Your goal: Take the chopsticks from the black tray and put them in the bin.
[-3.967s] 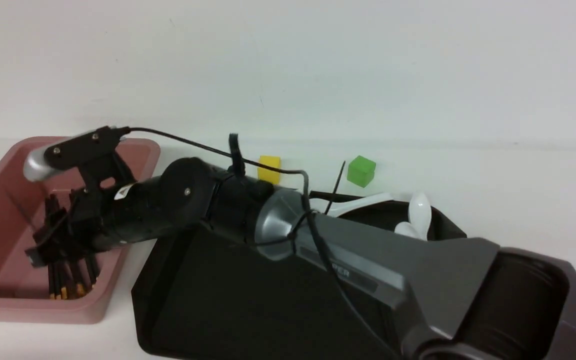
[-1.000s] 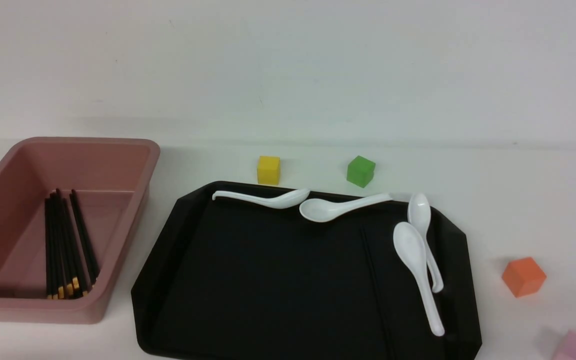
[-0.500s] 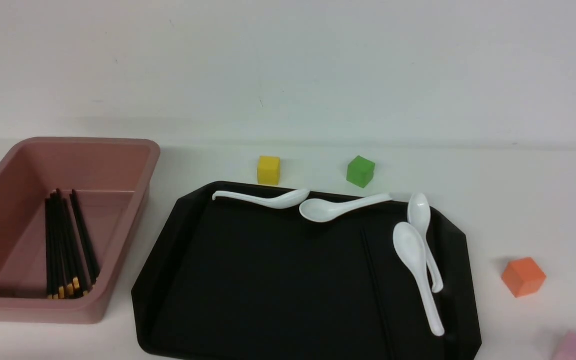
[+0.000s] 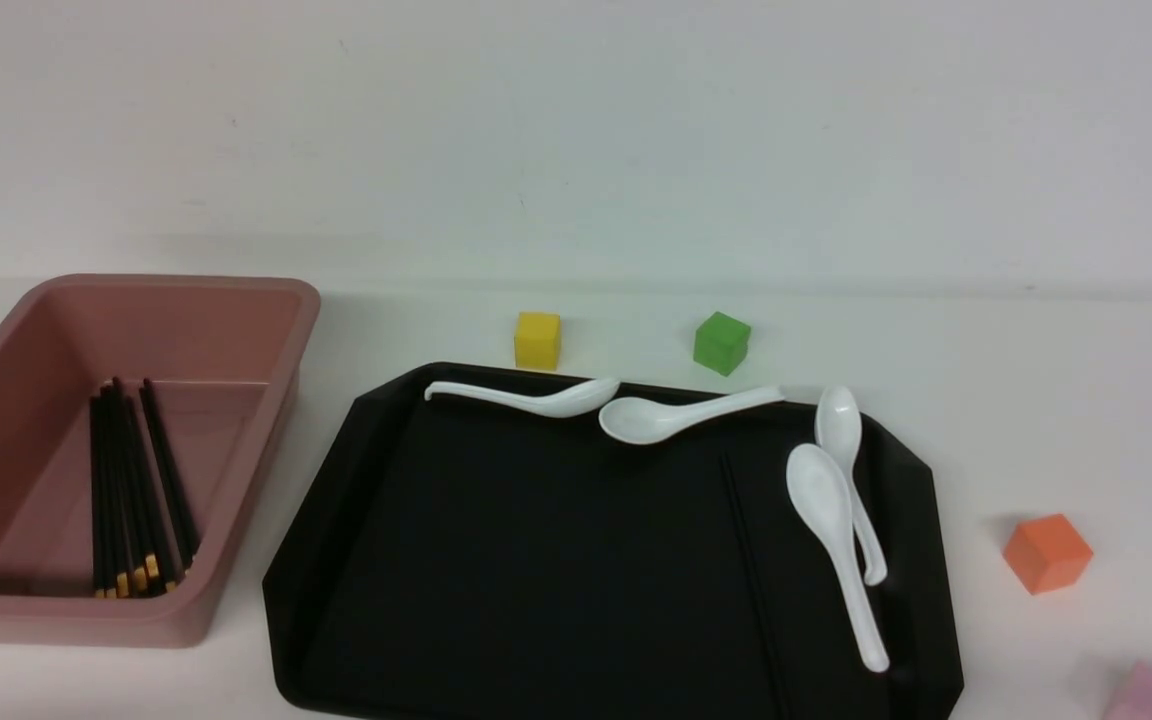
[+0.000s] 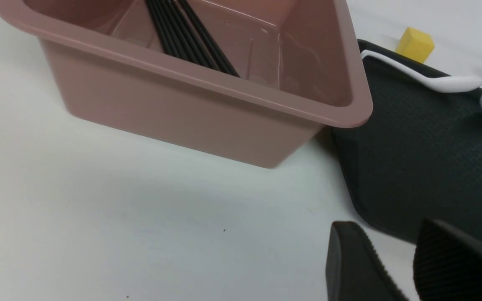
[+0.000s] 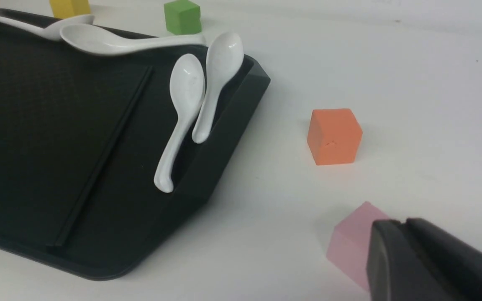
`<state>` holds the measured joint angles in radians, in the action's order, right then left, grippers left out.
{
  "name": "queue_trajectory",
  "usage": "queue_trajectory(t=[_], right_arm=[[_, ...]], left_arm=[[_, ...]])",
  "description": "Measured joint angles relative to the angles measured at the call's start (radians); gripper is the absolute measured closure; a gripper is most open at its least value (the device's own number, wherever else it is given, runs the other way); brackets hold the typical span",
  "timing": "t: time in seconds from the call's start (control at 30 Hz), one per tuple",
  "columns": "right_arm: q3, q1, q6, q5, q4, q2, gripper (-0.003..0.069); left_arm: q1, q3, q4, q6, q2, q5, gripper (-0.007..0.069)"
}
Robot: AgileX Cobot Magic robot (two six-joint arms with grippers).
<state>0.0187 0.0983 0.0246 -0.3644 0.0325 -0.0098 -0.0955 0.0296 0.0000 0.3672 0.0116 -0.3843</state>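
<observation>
No legible text, label, brand, number or sign appears in any view. All visible surfaces are unmarked.

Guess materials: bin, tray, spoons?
The bin: likely molded plastic, dusty pink, semi-matte; thick rolled rim, soft highlights. The black tray: probably plastic; fine grid texture, low sheen. The white spoons: glossy, smooth white; melamine or ceramic, the look leaves it open.
</observation>
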Motion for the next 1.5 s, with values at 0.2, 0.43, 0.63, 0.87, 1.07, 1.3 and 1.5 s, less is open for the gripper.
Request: queue_trajectory(t=[0.2,0.43,0.63,0.87,1.07,1.3,1.5], right_arm=[[0.000,0.000,0.000,0.000,0.000,0.000,0.0587],[0.000,0.000,0.000,0.000,0.001,0.000,0.0576],[0.000,0.000,0.000,0.000,0.001,0.000,0.0568],[0.000,0.000,0.000,0.000,0.001,0.000,0.0558],[0.000,0.000,0.000,0.000,0.001,0.000,0.0551],[0.000,0.000,0.000,0.000,0.001,0.000,0.0545],[0.000,0.000,0.000,0.000,0.001,0.000,0.0541]], left_arm=[[0.000,0.000,0.000,0.000,0.000,0.000,0.0386],[0.000,0.000,0.000,0.000,0.000,0.000,0.0386],[0.000,0.000,0.000,0.000,0.000,0.000,0.0386],[0.000,0.000,0.000,0.000,0.000,0.000,0.0386],[0.000,0.000,0.000,0.000,0.000,0.000,0.0386],[0.000,0.000,0.000,0.000,0.000,0.000,0.0386],[0.000,0.000,0.000,0.000,0.000,0.000,0.0386]])
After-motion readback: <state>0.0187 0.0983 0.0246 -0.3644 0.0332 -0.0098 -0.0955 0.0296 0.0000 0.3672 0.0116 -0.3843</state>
